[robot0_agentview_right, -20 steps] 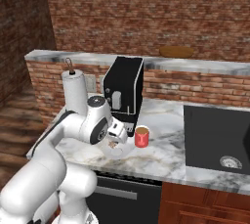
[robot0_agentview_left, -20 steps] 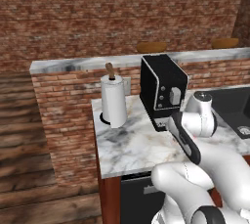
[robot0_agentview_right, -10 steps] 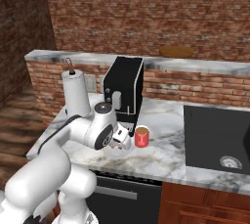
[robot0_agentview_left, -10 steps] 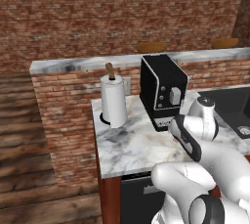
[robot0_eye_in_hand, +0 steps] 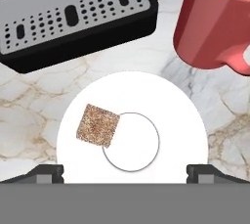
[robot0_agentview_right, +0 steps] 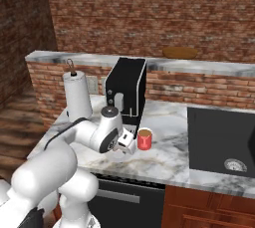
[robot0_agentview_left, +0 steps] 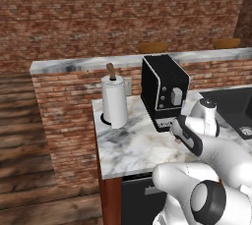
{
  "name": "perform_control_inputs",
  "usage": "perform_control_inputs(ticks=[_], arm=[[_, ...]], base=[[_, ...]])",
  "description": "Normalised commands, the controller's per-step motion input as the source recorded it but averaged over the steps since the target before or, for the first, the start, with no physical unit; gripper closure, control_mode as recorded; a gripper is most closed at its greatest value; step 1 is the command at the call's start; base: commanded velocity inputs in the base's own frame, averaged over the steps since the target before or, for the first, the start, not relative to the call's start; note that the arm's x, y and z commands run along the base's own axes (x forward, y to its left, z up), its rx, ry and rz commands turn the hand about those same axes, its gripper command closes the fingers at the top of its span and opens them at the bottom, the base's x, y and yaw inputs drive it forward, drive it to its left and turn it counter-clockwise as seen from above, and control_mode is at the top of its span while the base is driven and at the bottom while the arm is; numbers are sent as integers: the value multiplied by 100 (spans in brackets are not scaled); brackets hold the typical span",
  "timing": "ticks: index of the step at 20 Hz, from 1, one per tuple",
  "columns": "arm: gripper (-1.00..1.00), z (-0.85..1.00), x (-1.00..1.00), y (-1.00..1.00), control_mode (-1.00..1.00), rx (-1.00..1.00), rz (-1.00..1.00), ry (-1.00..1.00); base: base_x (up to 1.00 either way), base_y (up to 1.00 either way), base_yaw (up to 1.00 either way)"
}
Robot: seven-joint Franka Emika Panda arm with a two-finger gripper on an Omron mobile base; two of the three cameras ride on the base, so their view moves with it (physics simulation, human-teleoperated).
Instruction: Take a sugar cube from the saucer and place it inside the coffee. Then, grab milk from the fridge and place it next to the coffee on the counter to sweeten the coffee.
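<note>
The saucer (robot0_eye_in_hand: 171, 105), a small white dish, lies on the marble counter (robot0_eye_in_hand: 29, 100) right below my hand. The tan-brown sugar cube (robot0_eye_in_hand: 97, 125) rests on its left half. My gripper (robot0_eye_in_hand: 126, 174) hangs open above the saucer's near edge, its fingertips (robot0_eye_in_hand: 46, 173) spread wider than the cube and touching nothing. The coffee (robot0_eye_in_hand: 219, 22), a red mug of brown liquid, stands just beyond the saucer to the right. From the right base, the gripper (robot0_agentview_right: 127, 145) hovers low beside the coffee (robot0_agentview_right: 144, 139). The milk and the fridge are out of view.
A black coffee machine (robot0_agentview_right: 127, 90) stands close behind the saucer, its drip tray (robot0_eye_in_hand: 73, 12) near the dish. A paper towel roll (robot0_agentview_left: 114, 102) is at the counter's left end. A black sink (robot0_agentview_right: 224, 137) lies to the right. A brick ledge (robot0_agentview_right: 164, 65) rises behind.
My hand has moved a little to the right, toward the coffee, and lower over the counter. The jaws stay open.
</note>
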Motion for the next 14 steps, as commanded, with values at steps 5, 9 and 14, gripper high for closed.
perform_control_inputs(ticks=[5, 9, 14], arm=[[-100, -19, 1, 0, -100, 0, 0, 0], [-100, -9, 1, 0, -100, 0, 0, 0], [-100, -4, 0, 6, -100, 0, 0, 0]], base=[[0, 0, 0], [0, 0, 0], [0, 0, 0]])
